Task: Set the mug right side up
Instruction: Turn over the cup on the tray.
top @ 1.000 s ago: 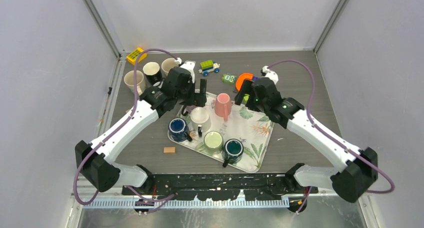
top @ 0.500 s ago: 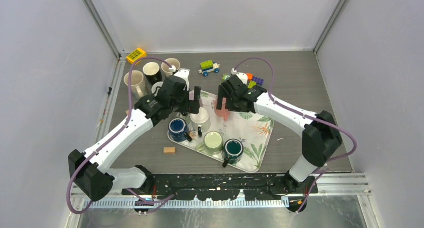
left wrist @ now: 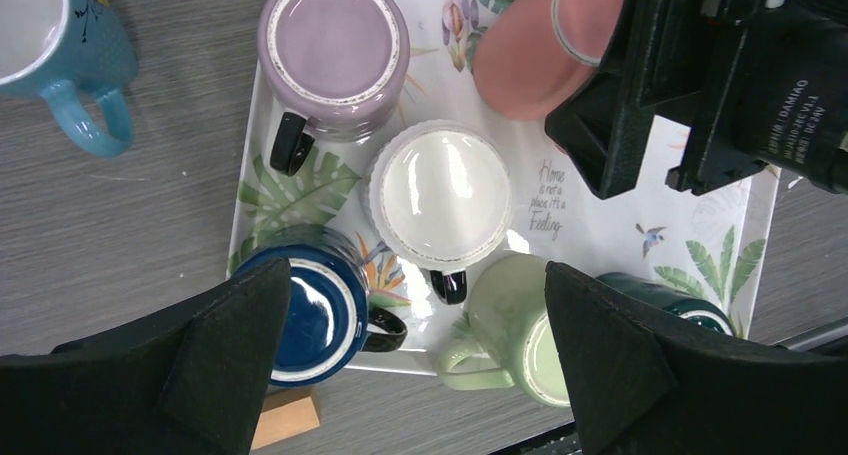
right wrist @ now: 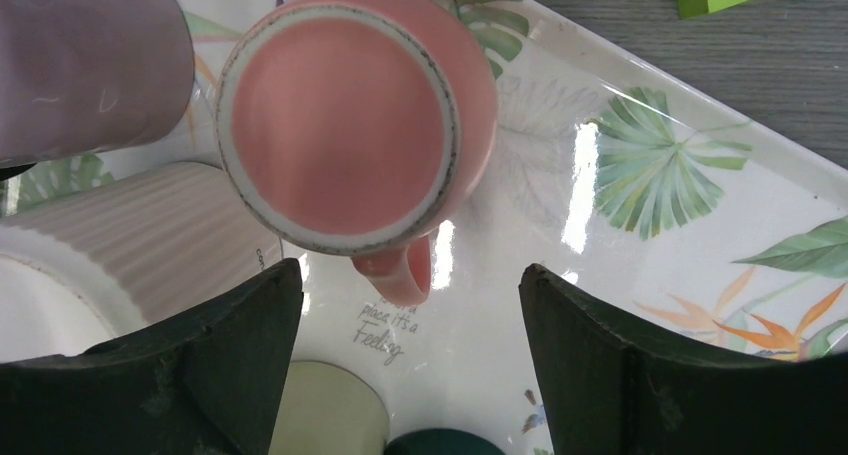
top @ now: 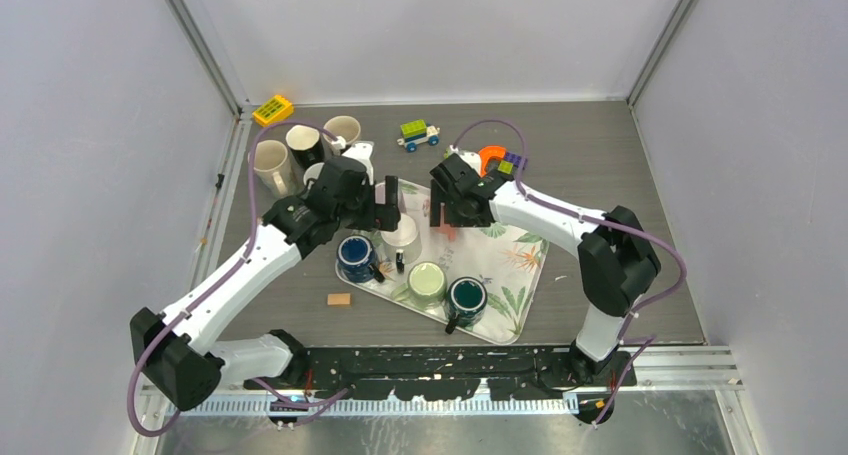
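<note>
**Right arm swings in over the pink mug**

On the tray [top: 520, 275], the right gripper [right wrist: 408, 285] has moved lower near 12 o'clock. Its jaws are apart but narrowing, holding nothing. The left gripper [left wrist: 420, 275] stays wide open above the white mug [left wrist: 440, 195]. The pink mug [right wrist: 340, 125] sits base-up at the tray's 12 o'clock, likely the next grasp.

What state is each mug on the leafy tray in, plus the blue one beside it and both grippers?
Pink ceramic mug: upside down.
White ribbed mug: upside down.
Lilac mug, black handle: upside down.
Glossy navy mug: upside down.
Pale green mug: upside down.
Dark teal mug: upside down.
Light blue mug: upright.
Left gripper: open, empty.
Right gripper: open, over the pink mug.
</note>
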Robot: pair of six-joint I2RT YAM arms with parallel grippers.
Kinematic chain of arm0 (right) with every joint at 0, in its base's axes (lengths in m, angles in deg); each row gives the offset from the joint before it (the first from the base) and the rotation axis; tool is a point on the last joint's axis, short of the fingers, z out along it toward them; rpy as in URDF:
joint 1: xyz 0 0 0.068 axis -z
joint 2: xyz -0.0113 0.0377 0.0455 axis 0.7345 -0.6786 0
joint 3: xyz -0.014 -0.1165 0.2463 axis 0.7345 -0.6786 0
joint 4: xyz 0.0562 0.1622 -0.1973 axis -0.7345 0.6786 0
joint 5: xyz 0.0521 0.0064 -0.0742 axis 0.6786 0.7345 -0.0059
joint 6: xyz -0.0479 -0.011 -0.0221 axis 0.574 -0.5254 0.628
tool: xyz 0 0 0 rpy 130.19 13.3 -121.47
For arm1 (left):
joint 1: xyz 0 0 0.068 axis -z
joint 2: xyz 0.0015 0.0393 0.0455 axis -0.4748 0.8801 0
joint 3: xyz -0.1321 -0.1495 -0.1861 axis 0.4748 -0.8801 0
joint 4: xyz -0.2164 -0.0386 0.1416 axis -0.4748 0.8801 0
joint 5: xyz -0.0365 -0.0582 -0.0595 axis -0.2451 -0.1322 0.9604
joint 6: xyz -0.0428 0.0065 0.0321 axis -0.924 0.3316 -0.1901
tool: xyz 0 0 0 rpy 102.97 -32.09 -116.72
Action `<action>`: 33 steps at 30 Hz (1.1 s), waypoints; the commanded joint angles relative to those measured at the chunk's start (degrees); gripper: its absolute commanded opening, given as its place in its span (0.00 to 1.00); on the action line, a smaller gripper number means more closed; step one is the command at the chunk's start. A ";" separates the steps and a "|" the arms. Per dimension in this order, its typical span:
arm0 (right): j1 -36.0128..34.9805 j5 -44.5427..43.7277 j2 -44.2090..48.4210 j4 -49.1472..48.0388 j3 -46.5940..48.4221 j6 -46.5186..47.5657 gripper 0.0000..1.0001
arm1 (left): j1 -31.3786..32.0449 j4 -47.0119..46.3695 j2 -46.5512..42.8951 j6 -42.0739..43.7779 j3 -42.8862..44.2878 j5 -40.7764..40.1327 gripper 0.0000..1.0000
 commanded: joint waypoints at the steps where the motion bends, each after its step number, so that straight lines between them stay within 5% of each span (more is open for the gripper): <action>1: -0.25 -0.34 -1.06 0.57 3.42 2.13 0.82 | -0.45 -1.90 -2.39 -1.84 -0.64 1.15 1.00; 18: -0.31 -0.38 -5.32 3.60 6.98 3.95 0.40 | -1.00 -0.50 -4.57 -4.55 -1.40 1.24 1.00; 26: -0.27 -1.19 -3.93 4.18 7.55 3.79 0.03 | -2.22 -1.84 -4.06 -6.65 -2.64 5.03 1.00; 33: -0.10 -1.71 0.41 2.96 7.58 3.88 0.00 | -5.03 -4.91 -3.06 -9.73 -3.33 14.26 1.00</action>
